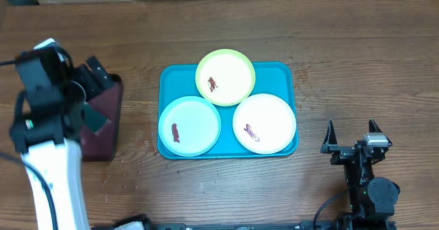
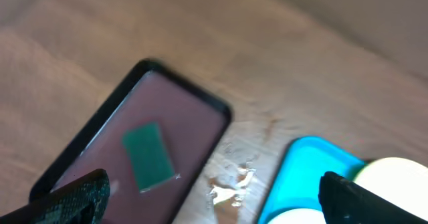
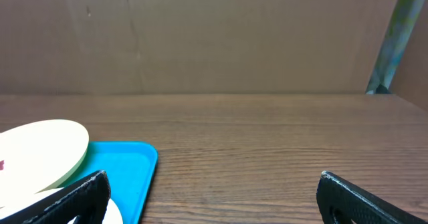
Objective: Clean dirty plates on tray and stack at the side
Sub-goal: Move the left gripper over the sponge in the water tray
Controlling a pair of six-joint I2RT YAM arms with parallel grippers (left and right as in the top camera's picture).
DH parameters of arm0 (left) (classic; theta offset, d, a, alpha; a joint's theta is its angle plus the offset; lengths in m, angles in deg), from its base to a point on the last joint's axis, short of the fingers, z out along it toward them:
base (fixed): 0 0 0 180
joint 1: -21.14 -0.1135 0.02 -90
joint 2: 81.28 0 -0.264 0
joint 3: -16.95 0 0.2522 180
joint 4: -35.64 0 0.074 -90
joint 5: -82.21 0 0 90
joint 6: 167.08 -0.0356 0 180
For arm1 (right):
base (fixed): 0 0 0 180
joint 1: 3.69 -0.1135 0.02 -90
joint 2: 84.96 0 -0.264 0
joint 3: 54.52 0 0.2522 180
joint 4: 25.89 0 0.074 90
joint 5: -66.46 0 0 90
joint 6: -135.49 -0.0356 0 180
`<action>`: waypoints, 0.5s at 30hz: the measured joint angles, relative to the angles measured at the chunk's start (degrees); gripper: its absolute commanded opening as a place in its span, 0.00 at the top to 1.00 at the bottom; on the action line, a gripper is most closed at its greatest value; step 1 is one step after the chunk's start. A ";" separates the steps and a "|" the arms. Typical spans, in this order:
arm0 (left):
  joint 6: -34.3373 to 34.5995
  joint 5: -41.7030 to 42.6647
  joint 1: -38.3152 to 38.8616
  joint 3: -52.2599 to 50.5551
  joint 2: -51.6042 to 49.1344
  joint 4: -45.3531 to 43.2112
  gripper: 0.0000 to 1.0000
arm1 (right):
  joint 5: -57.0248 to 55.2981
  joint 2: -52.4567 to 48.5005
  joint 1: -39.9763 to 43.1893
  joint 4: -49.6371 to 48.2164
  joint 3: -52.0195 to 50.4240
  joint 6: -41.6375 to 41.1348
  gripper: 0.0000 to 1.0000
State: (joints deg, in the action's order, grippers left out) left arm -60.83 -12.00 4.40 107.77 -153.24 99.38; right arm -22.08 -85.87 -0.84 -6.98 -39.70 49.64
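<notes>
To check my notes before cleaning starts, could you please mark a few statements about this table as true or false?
1. The yellow-green plate lies on the teal tray. True.
2. The white plate is clean. False: it carries a red-brown smear.
3. The right hand grips a plate. False: it is open and empty, to the right of the tray.
4. A green pad lies in the maroon tray. True.
5. The yellow-green plate is the one nearest the maroon tray. False: the light blue plate is.
</notes>
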 measured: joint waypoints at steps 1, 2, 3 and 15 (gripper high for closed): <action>0.00 0.68 -1.20 0.48 -1.44 0.22 0.00 | 0.00 0.00 0.00 -0.02 0.00 0.00 0.00; 0.00 1.75 -2.99 1.11 -3.19 0.26 0.00 | 0.02 0.00 0.00 0.02 0.00 0.00 0.00; 0.00 2.75 -4.55 1.51 -4.46 0.20 0.00 | 0.00 0.00 0.00 0.00 0.00 0.00 0.00; 0.00 17.05 -14.01 2.62 -21.00 4.37 0.00 | 0.00 0.00 0.00 0.02 0.00 0.00 0.00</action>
State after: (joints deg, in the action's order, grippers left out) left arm -60.83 5.05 -9.61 110.39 -174.25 103.75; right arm -22.08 -85.87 -0.84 -6.96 -39.70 49.64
